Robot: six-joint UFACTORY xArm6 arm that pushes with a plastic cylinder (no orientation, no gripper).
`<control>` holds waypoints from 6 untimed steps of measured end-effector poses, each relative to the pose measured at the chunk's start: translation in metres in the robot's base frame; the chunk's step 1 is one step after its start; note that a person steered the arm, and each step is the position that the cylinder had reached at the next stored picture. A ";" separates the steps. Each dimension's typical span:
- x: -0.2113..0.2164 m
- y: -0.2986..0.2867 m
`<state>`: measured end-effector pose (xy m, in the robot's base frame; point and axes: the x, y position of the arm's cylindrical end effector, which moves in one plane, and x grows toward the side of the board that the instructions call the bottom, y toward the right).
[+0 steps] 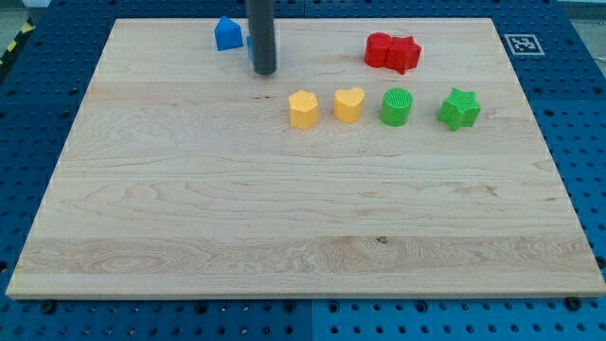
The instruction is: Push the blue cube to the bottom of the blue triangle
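Note:
A blue triangle-like block sits near the view's top edge, left of centre. My dark rod comes down just to its right, and my tip rests on the board below and to the right of that block. A thin blue sliver, probably the blue cube, shows at the rod's left edge. The rod hides the rest of it, so its shape cannot be made out.
Two red blocks touch each other at the top right. Below them is a row of a yellow hexagon, a yellow heart, a green cylinder and a green star.

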<state>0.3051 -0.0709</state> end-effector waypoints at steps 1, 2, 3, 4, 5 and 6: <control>0.000 -0.007; 0.000 -0.006; 0.023 0.021; 0.023 0.044; -0.007 0.049; -0.019 0.049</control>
<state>0.2864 -0.0222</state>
